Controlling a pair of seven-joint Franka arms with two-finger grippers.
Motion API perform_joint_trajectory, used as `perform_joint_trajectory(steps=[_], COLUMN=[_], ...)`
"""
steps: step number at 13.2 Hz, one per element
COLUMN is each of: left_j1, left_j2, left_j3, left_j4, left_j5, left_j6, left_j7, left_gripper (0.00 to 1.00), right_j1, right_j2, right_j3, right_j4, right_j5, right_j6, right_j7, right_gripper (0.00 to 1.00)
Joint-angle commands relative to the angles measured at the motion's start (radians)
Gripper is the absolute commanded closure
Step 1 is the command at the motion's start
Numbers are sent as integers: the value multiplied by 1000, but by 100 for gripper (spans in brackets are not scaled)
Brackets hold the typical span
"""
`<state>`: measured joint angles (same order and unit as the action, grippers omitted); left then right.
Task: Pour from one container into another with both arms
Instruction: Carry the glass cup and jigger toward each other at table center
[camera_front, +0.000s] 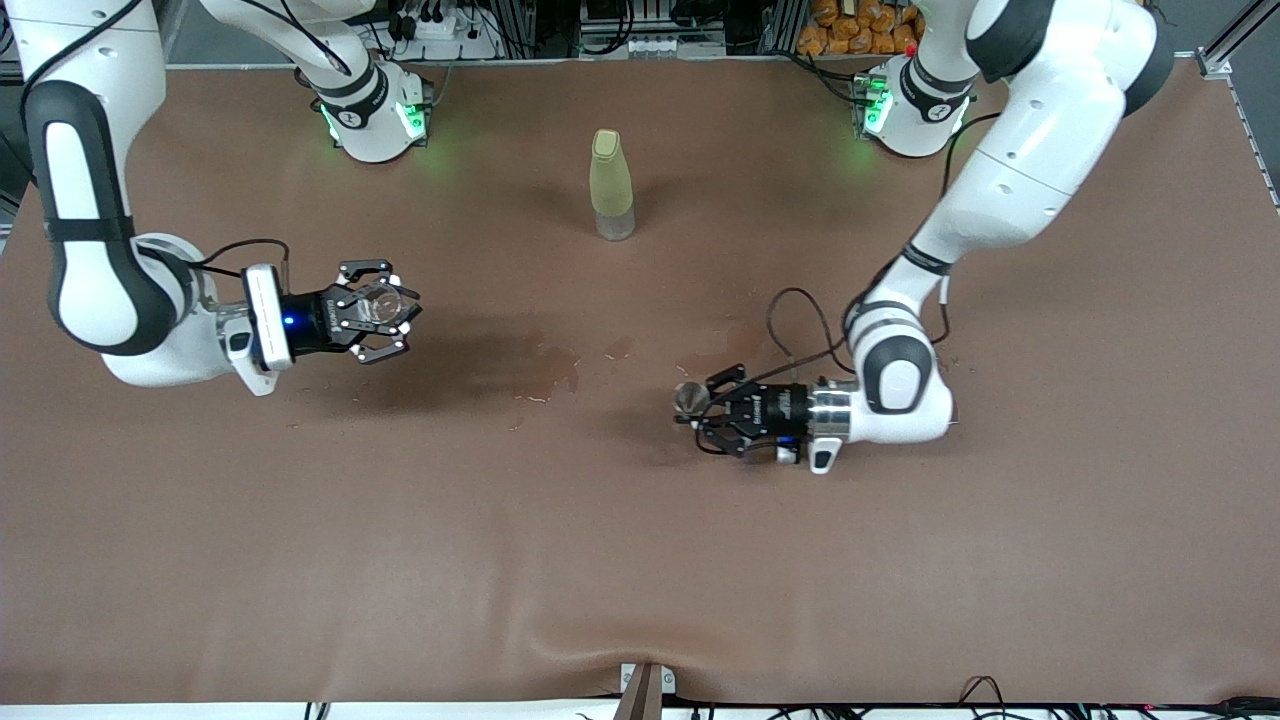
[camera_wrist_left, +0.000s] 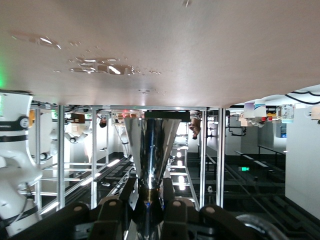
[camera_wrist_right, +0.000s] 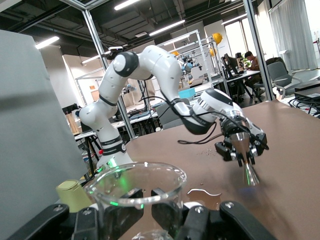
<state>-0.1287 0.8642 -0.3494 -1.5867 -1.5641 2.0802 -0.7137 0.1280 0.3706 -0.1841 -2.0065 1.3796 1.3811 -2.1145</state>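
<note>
My right gripper (camera_front: 392, 318) is shut on the tiny transparent glass cup (camera_front: 378, 305) and holds it above the table toward the right arm's end. The right wrist view shows the glass cup (camera_wrist_right: 137, 186) between the black fingers (camera_wrist_right: 167, 207), mouth open toward the camera. My left gripper (camera_front: 700, 405) is shut on the small grey metal cup (camera_front: 690, 398), low over the table near the middle. In the left wrist view the metal cup (camera_wrist_left: 152, 147) is clamped at its slim waist by my left gripper (camera_wrist_left: 150, 192). The metal cup (camera_wrist_right: 248, 169) also shows in the right wrist view.
A tall yellow-green bottle (camera_front: 611, 185) stands upright farther from the front camera, midway between the two bases. Wet patches (camera_front: 548, 365) lie on the brown table cover (camera_front: 640, 560) between the two grippers. The cover bulges slightly at the front edge.
</note>
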Motion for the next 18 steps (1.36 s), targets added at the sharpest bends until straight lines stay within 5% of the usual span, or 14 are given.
perform_joint_trajectory(steps=[1, 12, 18], left_j1=[-90, -272, -333], left_j2=[6, 29, 85], left_j3=[16, 16, 18], left_j4=[34, 53, 155], left_j5=[-71, -224, -295], left_j6=[81, 141, 170], left_j7=[-9, 117, 126], left_gripper=[100, 100, 100], right_j1=[2, 7, 44], right_j2=[-16, -19, -19], right_j3=[49, 230, 302], right_j4=[-58, -185, -193], right_j5=[68, 274, 386], right_j6=[47, 209, 317], right_j7=[-38, -125, -125], right_gripper=[100, 100, 100])
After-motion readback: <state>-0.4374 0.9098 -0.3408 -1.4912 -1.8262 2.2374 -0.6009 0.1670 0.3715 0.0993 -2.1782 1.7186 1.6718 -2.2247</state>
